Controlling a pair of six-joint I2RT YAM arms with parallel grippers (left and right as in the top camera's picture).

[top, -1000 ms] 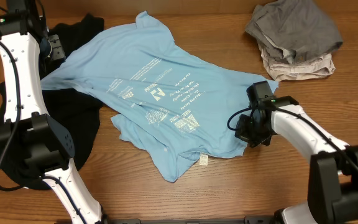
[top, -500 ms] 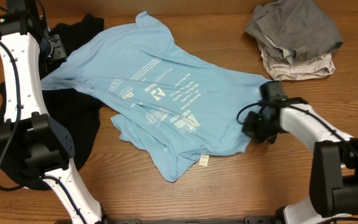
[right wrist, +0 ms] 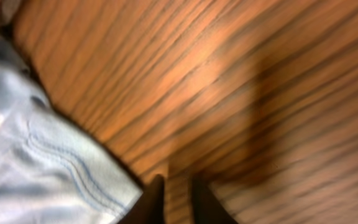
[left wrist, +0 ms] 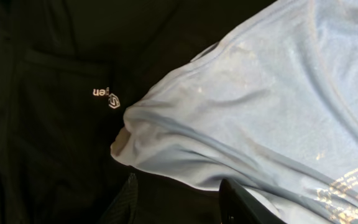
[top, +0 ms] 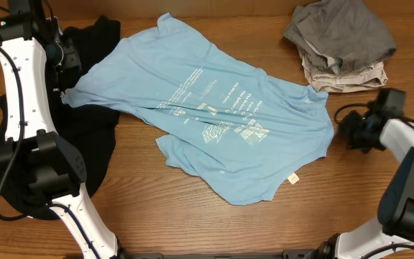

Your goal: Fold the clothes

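A light blue T-shirt [top: 221, 115] with white print lies spread and wrinkled across the middle of the wooden table. Its left sleeve rests on a black garment [top: 85, 137]. My left gripper [top: 62, 57] is open and hovers over the black garment [left wrist: 42, 124], with its fingers [left wrist: 179, 202] just below the blue sleeve edge [left wrist: 166, 137] and holding nothing. My right gripper [top: 352, 133] is just right of the shirt's right edge. In the right wrist view its fingers [right wrist: 176, 202] are slightly apart over bare wood, with the shirt hem [right wrist: 42, 168] beside them on the left.
A pile of folded grey and beige clothes [top: 340, 43] sits at the back right. The black garment covers the table's left side around the left arm. Bare wood [top: 157, 216] shows along the front edge.
My right gripper moved right and dragged the blue shirt with it, stretching it flatter. It now sits clear of the shirt's edge. The left arm has barely moved.
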